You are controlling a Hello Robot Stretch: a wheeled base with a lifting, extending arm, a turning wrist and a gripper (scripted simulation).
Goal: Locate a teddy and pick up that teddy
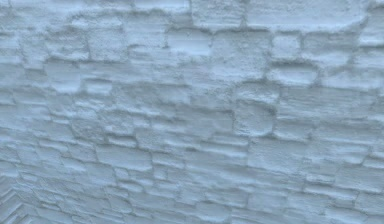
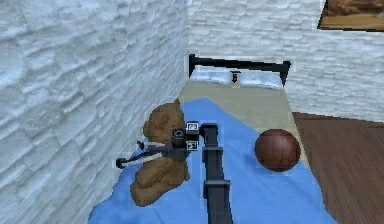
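Note:
A brown teddy [image 2: 160, 150] lies on the blue blanket of a bed [image 2: 240, 195] in the arm side view, close to the pale stone wall. The dark arm bar [image 2: 214, 185] rises from the bottom edge and ends at two white marked squares. Left of them the gripper [image 2: 130, 158] reaches across the teddy's middle, its thin fingers [image 2: 124, 161] pointing toward the wall. The teddy rests on the bed right behind the gripper, so I cannot tell whether it holds anything.
A reddish-brown ball [image 2: 277, 150] sits on the blanket right of the arm. White pillows [image 2: 235, 76] and a dark headboard [image 2: 240, 62] are at the bed's far end. Wooden floor [image 2: 350, 160] lies right of the bed. A pale stone wall [image 1: 190, 110] stands close ahead.

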